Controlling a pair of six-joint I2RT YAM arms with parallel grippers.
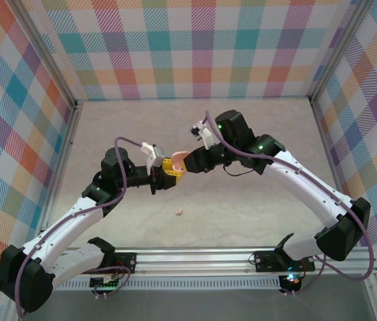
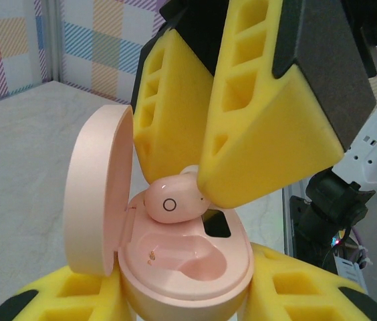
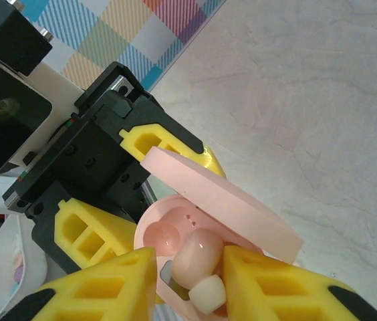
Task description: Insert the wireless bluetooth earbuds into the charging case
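bud at open case, not yet seated

right gripper (image 3: 198, 271) is part open around pink bud (image 2: 174, 200), at centre of the left wrist view. left gripper (image 2: 182, 304) is pressed on pink case (image 2: 195, 277) from both sides, low in that frame. lid (image 2: 98, 194) stands open at the left. the bud is right at the case's upper socket, touching its rim or nearly; i cannot tell which. its long axis lies tilted, so it probably needs a small turn, then a push down. lid edge is close, room is tight. second pink bud (image 1: 179, 212) lies on table (image 1: 262, 134), lower centre of the top view.
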